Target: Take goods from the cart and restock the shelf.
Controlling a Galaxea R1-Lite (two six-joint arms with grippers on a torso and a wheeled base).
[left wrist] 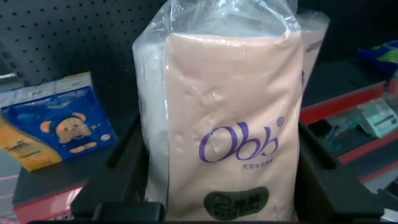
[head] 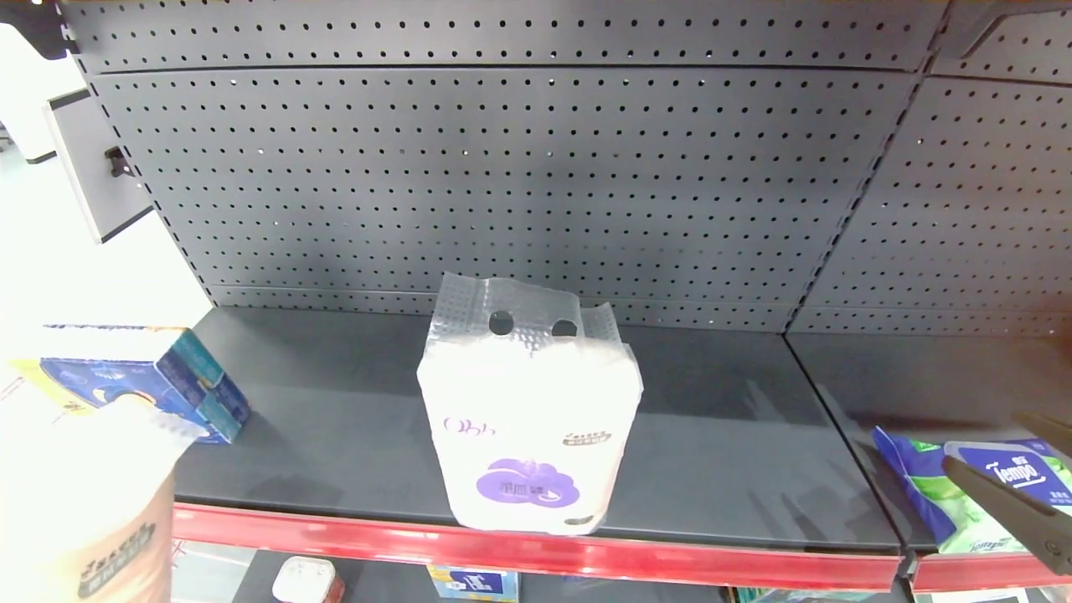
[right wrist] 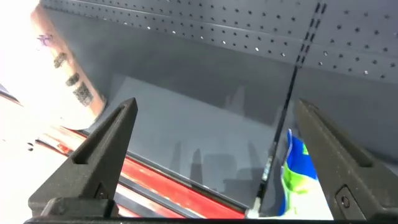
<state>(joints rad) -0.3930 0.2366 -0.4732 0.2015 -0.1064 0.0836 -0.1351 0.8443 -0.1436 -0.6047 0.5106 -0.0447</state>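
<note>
The left gripper (left wrist: 221,162) is clamped on a peach plastic-wrapped tissue pack (left wrist: 230,106); the right gripper (right wrist: 217,130) is spread and empty.
Head view: the peach pack sits off the dark metal shelf's (head: 335,435) front-left corner, and a white purple-printed tissue pack (head: 528,427) stands at mid front edge. Left wrist view: the pack is wedged between both fingers. Right wrist view: the fingers hover above the red edge.

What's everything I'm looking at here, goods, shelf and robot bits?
shelf: one, dark grey with red front strip.
white pack: one, white with purple mark, middle of the shelf.
blue pack: one, blue, shelf's left end.
blue-green pack: one, blue and green, next bay to the right.
beige pack: one, beige, in the left gripper.
left gripper: one, black, shut on the beige pack.
right gripper: one, black, open, by the blue-green pack.
</note>
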